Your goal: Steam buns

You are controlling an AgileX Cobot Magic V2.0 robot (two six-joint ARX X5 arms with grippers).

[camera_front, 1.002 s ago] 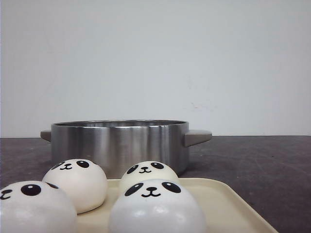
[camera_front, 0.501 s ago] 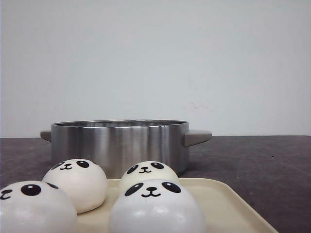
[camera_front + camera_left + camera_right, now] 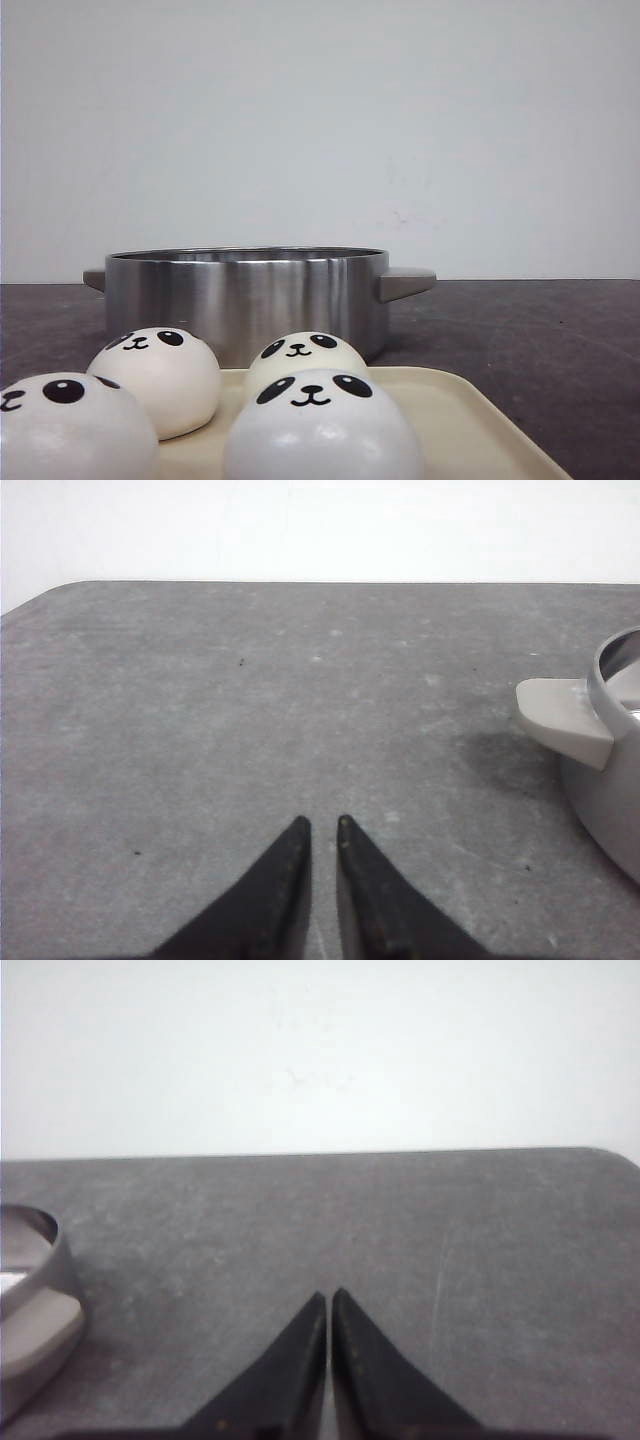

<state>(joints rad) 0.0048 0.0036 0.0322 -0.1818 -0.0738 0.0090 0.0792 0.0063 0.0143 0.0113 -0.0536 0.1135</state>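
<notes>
Black, pointed jaws on the left gripper [image 3: 321, 825] stand with a narrow slit between their tips, holding nothing, over bare grey tabletop [image 3: 250, 700]. The right gripper [image 3: 329, 1297] has its two jaws pressed nearly tip to tip, likewise empty, above the same speckled surface. Each wrist view catches one edge of a single steel pot [image 3: 245, 300]: one of its two flat grey handles [image 3: 562, 720] shows beside the left gripper, well apart from it. In the front view the pot stands behind one cream tray [image 3: 480, 420]. Four buns [image 3: 322, 425] with panda faces sit on the tray: two large ones at the near edge, two smaller-looking ones behind, just before the pot wall. A plain pale wall [image 3: 320, 120] rises behind.
</notes>
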